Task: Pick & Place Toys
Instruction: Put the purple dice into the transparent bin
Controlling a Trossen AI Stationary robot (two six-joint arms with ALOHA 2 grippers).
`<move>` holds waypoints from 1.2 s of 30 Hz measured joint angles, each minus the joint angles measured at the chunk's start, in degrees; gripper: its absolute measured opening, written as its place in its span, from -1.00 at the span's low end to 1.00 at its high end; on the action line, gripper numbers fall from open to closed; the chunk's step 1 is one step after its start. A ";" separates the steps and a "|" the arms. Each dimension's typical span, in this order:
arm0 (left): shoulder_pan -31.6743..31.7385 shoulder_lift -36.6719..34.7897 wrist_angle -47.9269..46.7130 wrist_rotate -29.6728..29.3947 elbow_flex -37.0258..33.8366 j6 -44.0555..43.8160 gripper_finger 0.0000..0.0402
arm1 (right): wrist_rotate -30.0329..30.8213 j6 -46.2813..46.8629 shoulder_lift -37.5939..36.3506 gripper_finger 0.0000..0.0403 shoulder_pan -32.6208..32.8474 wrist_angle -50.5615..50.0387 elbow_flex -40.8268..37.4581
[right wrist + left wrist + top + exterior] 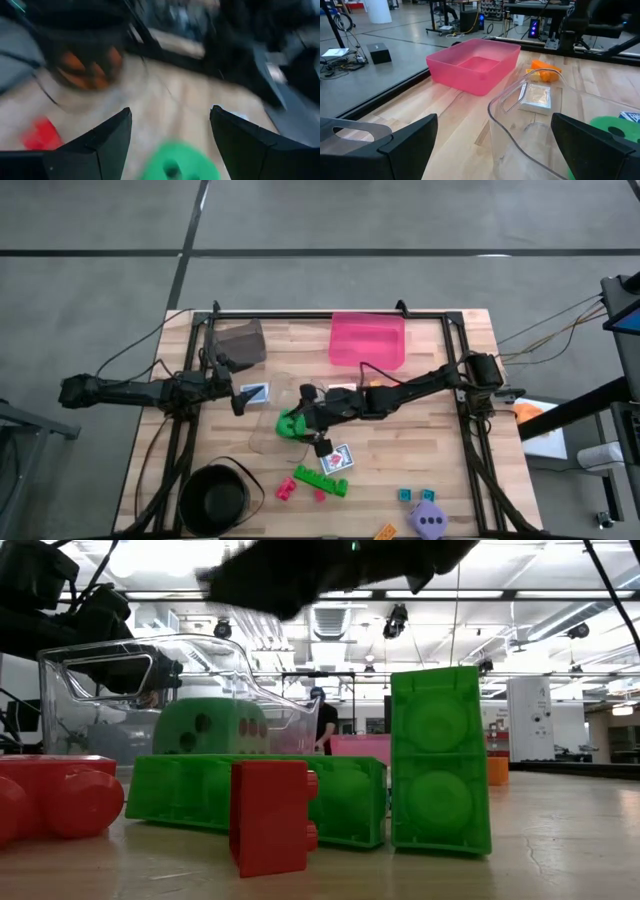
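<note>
Nearest, red brick and green bricks on worktop. Green die under right end effector — fingers parted, holding nothing. Left end effector wide, empty. Risk: die rolling out past clear bin.

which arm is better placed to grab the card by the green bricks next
Right. The right gripper hangs open over the clear bin beside the green die, close to the card. The left gripper waits open farther off, near the grey bin.
</note>
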 joint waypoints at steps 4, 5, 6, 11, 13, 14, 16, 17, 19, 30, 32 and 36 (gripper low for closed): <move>0.02 0.00 0.01 1.41 -0.01 -0.85 0.96 | -4.27 0.11 -0.02 0.33 1.04 11.32 -2.08; 0.00 0.00 0.06 2.17 -0.02 -0.87 0.96 | -4.97 0.12 -0.02 0.33 1.30 13.33 -2.39; 0.02 0.00 0.15 3.10 -0.01 -0.88 0.96 | -5.44 0.12 -0.03 0.33 1.55 15.38 -2.82; 0.01 -0.02 2.61 10.85 -0.02 -0.87 0.96 | -5.96 -0.50 -1.20 0.33 2.84 22.65 -7.33; 0.00 -0.01 3.74 14.91 0.25 -0.83 0.96 | -5.98 -0.68 -2.63 0.33 3.36 25.93 -10.08; 0.00 -0.02 4.19 16.87 0.64 -0.77 0.96 | -5.98 -0.68 -3.44 0.33 3.61 27.38 -11.44; -0.08 -0.07 4.51 20.32 1.58 -0.17 0.96 | -5.93 -0.63 -5.40 0.34 4.20 29.46 -14.42; -0.19 -0.07 4.54 21.74 2.02 0.01 0.96 | -5.90 -0.46 -6.51 0.34 4.50 29.59 -15.84; -0.59 -0.07 4.25 23.64 2.79 0.04 0.95 | -5.64 0.25 -8.99 0.34 5.22 29.23 -18.67; -3.26 0.00 6.22 24.96 5.10 0.54 0.95 | 9.28 1.98 -23.40 0.34 13.96 9.54 -26.39; -3.26 -0.01 6.12 24.92 5.09 0.76 0.95 | 11.10 3.58 -25.30 0.34 15.94 5.72 -26.38; -3.26 0.03 4.75 23.95 4.98 1.78 0.95 | 14.70 10.11 -29.00 0.34 19.86 -4.99 -25.95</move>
